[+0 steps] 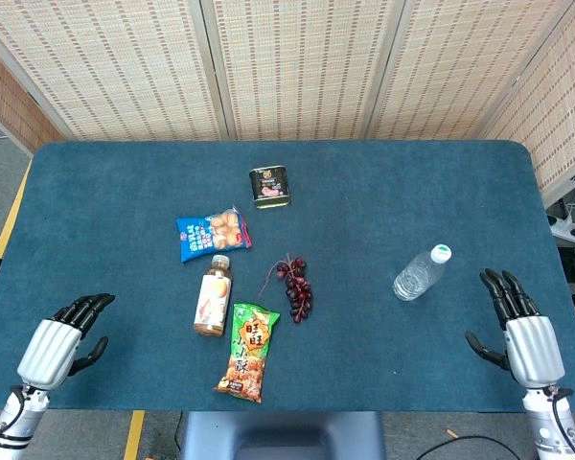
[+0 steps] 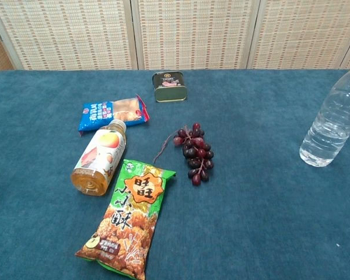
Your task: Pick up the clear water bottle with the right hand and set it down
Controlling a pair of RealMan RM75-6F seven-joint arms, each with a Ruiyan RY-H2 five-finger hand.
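The clear water bottle (image 1: pixel 420 274) with a white cap stands upright on the right side of the blue table (image 1: pixel 383 192); the chest view shows the bottle (image 2: pixel 333 121) at its right edge. My right hand (image 1: pixel 522 331) hovers at the table's right front corner, a short way right of the bottle, fingers spread, holding nothing. At the left front corner my left hand (image 1: pixel 62 337) is likewise empty, its fingers loosely apart. Neither hand appears in the chest view.
Mid-table lie a green snack bag (image 1: pixel 248 351), an orange juice bottle (image 1: pixel 212 297) on its side, a bunch of dark grapes (image 1: pixel 296 284), a blue snack packet (image 1: pixel 213 233) and a small tin (image 1: pixel 269 186). Woven screens stand behind the table.
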